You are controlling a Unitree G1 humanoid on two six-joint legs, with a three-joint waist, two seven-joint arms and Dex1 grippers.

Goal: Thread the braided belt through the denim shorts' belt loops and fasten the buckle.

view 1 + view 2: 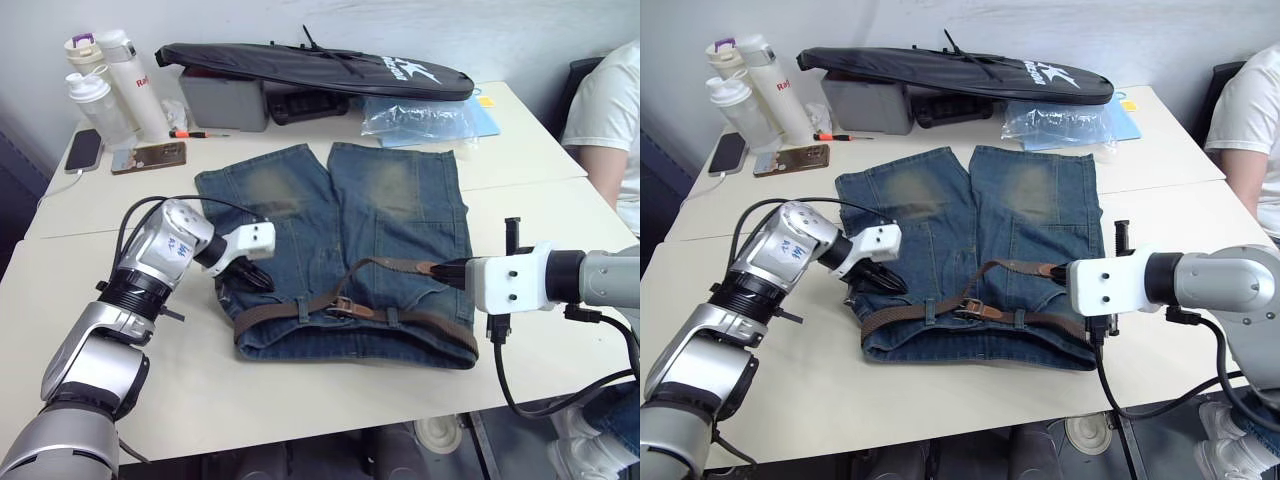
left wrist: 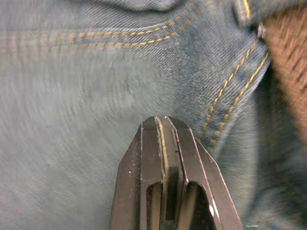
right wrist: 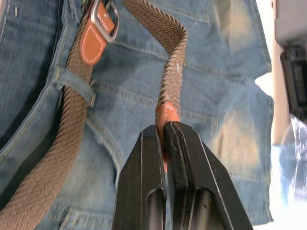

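Right pincer (image 3: 165,132) pinching the tan leather tip of the long woven dark brown braided belt (image 1: 330,303), both black fingers clamped flat against the tip on either side. Free end of that strap raised off the cloth, arching from the tip back down toward the small silver rectangular metal buckle (image 3: 104,19), which sits on a tan leather tab. Left pincer (image 2: 165,125) pressed together, nothing between its fingers, tips touching or just above the fabric at the left end of the waistband, close beside the strap.

Faded blue denim shorts (image 1: 300,215) with pale yellowish worn patches spread flat on the cream tabletop (image 1: 320,400), waistband toward the robot, two short legs pointing away. Strap laid along the waistband from the left edge to the right, passing under narrow blue denim belt loops (image 3: 74,87), one of them seen crossing the weave just beside the buckle tab. Buckle lying near the middle of the waistband, tip not passed through it.

Farther back on the tabletop: black zipped racket bag (image 1: 320,68) atop a grey box, clear plastic bag (image 1: 420,118), white bottles (image 1: 130,80), dark phone (image 1: 84,150). Person's arm in a white sleeve (image 1: 605,110) at the right edge.
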